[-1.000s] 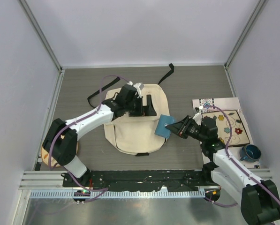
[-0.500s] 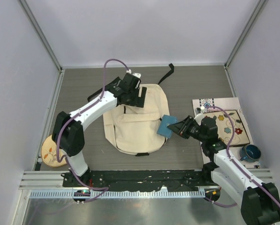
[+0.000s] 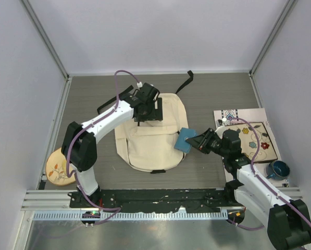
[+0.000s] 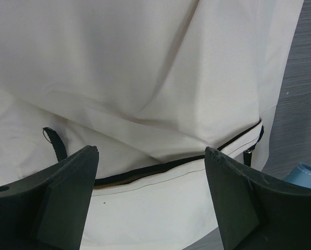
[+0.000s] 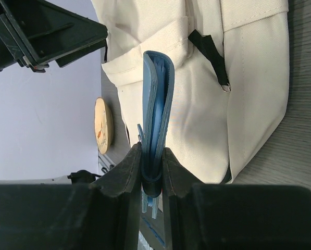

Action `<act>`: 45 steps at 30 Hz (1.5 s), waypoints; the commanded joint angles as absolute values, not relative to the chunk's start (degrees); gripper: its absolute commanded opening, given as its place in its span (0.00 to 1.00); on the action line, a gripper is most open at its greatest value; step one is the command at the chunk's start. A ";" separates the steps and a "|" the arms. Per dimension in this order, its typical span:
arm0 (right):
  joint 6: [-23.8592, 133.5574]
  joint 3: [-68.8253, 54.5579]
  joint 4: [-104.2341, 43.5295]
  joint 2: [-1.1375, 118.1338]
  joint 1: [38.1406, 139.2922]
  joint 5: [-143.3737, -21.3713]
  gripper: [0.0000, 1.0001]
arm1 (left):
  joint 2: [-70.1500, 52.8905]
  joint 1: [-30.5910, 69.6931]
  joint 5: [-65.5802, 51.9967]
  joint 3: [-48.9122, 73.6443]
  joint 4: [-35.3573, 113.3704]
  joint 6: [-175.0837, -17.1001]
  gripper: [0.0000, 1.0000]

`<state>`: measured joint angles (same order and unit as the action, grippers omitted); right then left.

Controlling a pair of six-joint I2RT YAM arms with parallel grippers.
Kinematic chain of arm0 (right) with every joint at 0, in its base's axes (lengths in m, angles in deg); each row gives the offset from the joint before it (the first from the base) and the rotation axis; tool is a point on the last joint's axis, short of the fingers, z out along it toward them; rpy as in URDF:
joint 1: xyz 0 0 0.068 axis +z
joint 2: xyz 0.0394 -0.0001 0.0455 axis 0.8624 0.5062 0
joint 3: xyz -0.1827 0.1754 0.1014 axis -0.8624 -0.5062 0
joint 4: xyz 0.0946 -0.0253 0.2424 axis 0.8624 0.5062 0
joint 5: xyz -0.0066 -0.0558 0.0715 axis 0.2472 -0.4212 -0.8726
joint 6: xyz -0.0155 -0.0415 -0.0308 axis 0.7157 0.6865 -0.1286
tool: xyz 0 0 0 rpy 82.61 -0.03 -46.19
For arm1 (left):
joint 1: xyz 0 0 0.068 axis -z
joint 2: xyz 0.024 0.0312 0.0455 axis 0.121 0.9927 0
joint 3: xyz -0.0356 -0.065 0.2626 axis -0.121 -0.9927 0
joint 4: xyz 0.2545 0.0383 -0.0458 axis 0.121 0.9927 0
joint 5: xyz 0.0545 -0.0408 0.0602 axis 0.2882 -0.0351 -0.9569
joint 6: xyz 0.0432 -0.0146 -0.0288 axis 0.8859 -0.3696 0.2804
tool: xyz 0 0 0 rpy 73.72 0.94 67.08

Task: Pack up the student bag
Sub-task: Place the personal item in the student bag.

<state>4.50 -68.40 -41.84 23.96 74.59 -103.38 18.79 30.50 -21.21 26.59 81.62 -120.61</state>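
Observation:
The cream student bag [image 3: 150, 140] lies flat mid-table with black straps trailing behind it. My left gripper [image 3: 152, 110] is open and empty over the bag's upper part; its wrist view shows the cream fabric [image 4: 145, 67] and a black zipper line [image 4: 160, 169] slightly parted between the fingers. My right gripper [image 3: 198, 142] is shut on a blue notebook [image 3: 184, 139], held on edge at the bag's right side. The right wrist view shows the notebook [image 5: 158, 104] clamped between both fingers in front of the bag [image 5: 249, 104].
A round wooden disc [image 3: 59, 166] lies at the near left, also in the right wrist view [image 5: 103, 125]. A patterned board [image 3: 257, 140] on a white mat and a dark blue mug [image 3: 278, 169] sit at the right. Walls enclose the table.
My left gripper has moved a little to the left over the bag's upper part, and the arm has swung away from the wooden disc. My right gripper has held the notebook nearly still.

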 commanded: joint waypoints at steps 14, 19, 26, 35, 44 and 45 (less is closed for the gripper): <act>3.57 -66.77 -47.73 23.74 74.88 -103.91 0.01 | 27.23 31.55 -23.84 32.04 83.91 -126.09 0.67; 3.39 -66.77 -48.00 23.91 74.88 -103.91 0.01 | 28.29 31.46 -23.49 32.48 84.35 -125.03 0.40; 3.04 -66.60 -48.79 24.61 74.88 -104.79 0.01 | 27.41 31.55 -23.67 32.57 83.92 -124.33 0.00; -2.67 -65.81 -55.28 26.28 78.03 -105.05 0.01 | 22.84 31.29 -21.30 38.45 82.94 -124.59 0.00; -11.01 -64.84 -72.15 37.61 88.41 -98.64 0.01 | 20.21 29.79 -18.31 38.11 82.07 -125.29 0.00; -11.72 -64.84 -76.34 41.19 89.37 -98.38 0.01 | 19.42 29.62 -18.04 37.58 81.63 -125.38 0.00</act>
<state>-6.32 -67.33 -60.31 35.11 86.57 -101.54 25.15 30.13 -21.16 36.84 86.78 -124.65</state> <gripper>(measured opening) 0.217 0.009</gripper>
